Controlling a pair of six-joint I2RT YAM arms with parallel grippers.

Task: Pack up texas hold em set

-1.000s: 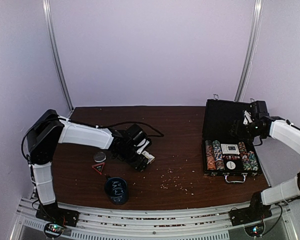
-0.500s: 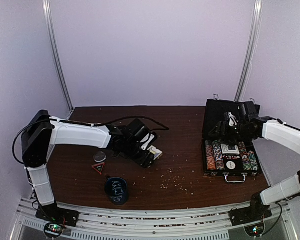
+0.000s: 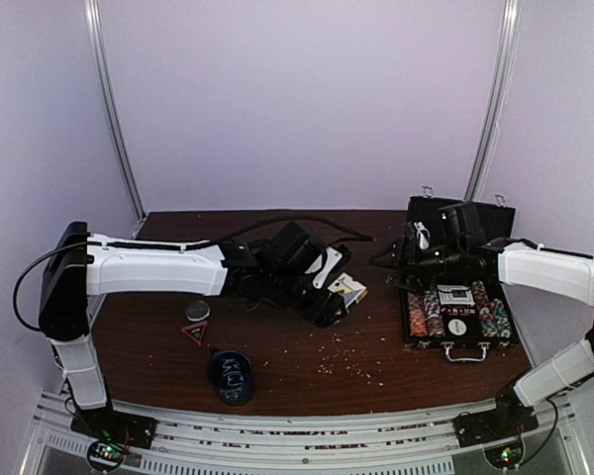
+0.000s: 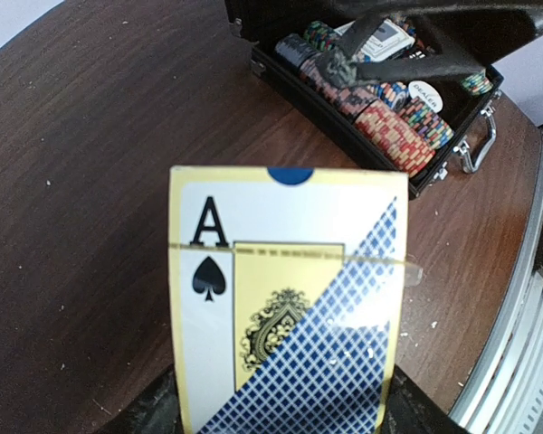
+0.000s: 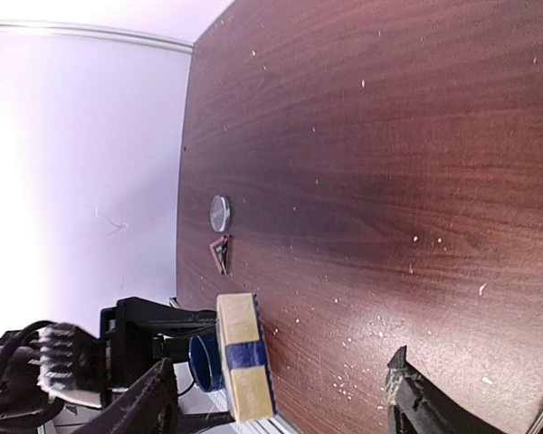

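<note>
Left gripper point(image 3: 339, 297): I saw it pinching the card deck point(image 4: 290, 298) above the table's middle.
Right gripper point(image 3: 392, 269): fingers spread, holding nothing, facing the deck.
Case point(image 3: 438, 343): lay open by the right edge, chip rolls point(image 3: 421, 309) inside.

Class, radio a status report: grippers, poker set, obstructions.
Left gripper shut on card deck. Right gripper open, between deck and case. Case open, chips in.

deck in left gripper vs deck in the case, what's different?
Held deck is clamped in the left gripper above mid-table; cased deck lies flat in the case between chip rolls. Held deck shows an ace of spades, blue and gold; cased deck's top looks mostly white. Both are rectangular card decks.
</note>
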